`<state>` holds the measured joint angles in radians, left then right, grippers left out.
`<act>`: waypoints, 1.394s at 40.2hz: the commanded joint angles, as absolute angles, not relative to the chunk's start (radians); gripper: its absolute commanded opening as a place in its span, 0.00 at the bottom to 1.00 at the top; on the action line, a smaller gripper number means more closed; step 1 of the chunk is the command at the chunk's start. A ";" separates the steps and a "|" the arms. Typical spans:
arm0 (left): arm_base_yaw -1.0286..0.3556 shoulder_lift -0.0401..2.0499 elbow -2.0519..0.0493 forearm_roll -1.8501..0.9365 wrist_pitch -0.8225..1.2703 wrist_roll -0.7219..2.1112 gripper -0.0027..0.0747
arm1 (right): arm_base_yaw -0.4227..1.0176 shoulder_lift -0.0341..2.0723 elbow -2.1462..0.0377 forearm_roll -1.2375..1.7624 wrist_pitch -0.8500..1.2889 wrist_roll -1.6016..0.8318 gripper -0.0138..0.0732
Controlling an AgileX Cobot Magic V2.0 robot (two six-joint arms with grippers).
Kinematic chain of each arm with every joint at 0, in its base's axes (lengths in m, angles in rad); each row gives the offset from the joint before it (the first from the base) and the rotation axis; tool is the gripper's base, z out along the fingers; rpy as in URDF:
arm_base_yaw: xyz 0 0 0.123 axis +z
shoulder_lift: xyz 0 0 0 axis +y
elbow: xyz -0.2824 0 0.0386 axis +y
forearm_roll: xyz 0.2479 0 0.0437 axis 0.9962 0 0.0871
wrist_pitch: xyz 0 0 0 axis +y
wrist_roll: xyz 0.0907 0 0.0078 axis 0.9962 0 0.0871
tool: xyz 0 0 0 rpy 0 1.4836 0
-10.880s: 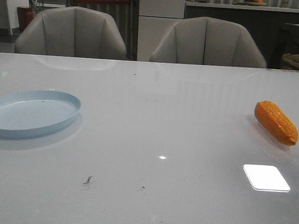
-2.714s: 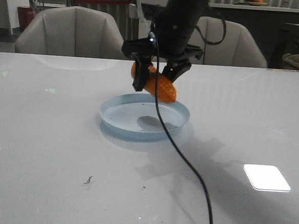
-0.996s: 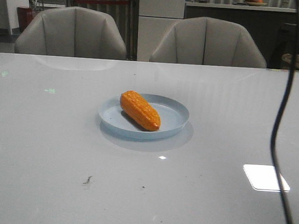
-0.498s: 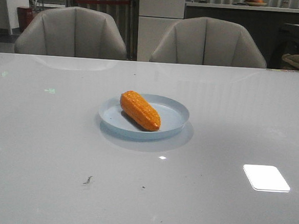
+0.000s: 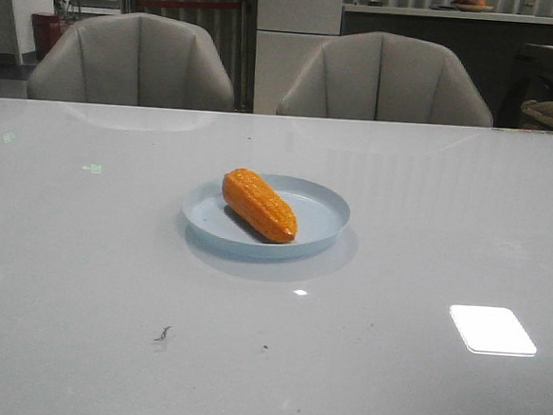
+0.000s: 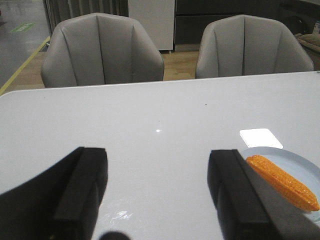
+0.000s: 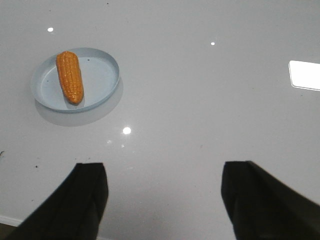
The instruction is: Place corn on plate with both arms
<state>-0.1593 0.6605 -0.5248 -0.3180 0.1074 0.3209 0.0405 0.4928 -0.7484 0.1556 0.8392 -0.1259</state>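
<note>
**A:** Where's the corn (image 5: pixel 260 204) sitting, as you see it?

**B:** In the plate (image 5: pixel 325 214), near the middle of the table (image 5: pixel 110 281). It lies slanted on the left half, thick end far and left, tip near and towards the centre. The rim would stop it if it rolled, so I'd call the job done.

**A:** And your grippers?

**B:** You have both clear of it. The left gripper (image 6: pixel 160 187) has its fingers partly apart with nothing between them, with the plate just past its right finger in the wrist view. The right gripper (image 7: pixel 167 197) is spread too and holds nothing, high above bare table, well apart from the plate.

**A:** Why leave them like that?

**B:** Likely so neither can nudge the plate.
</note>
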 commanded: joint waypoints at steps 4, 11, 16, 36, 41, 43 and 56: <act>-0.158 0.663 -0.556 -0.322 0.029 0.322 0.67 | 0.033 0.471 -0.754 0.157 0.742 -0.128 0.83; -0.158 0.663 -0.556 -0.322 0.029 0.322 0.67 | 0.033 0.471 -0.754 0.157 0.749 -0.128 0.83; -0.158 0.663 -0.556 -0.322 0.029 0.322 0.67 | 0.033 0.471 -0.754 0.157 0.749 -0.128 0.83; -0.158 0.663 -0.556 -0.322 0.029 0.322 0.67 | 0.033 0.471 -0.754 0.157 0.749 -0.128 0.83; -0.158 0.663 -0.556 -0.311 0.027 0.322 0.65 | 0.033 0.471 -0.754 0.157 0.749 -0.128 0.83; -0.158 0.663 -0.556 -0.302 0.033 0.320 0.61 | 0.033 0.471 -0.754 0.157 0.749 -0.128 0.83; -0.158 0.543 -0.462 -0.133 0.028 0.243 0.16 | 0.033 0.471 -0.754 0.157 0.749 -0.128 0.83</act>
<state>-0.1593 0.5822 -0.4567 -0.1506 0.1092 0.2639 0.0405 0.4658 -0.7287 0.1556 0.8287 -0.1244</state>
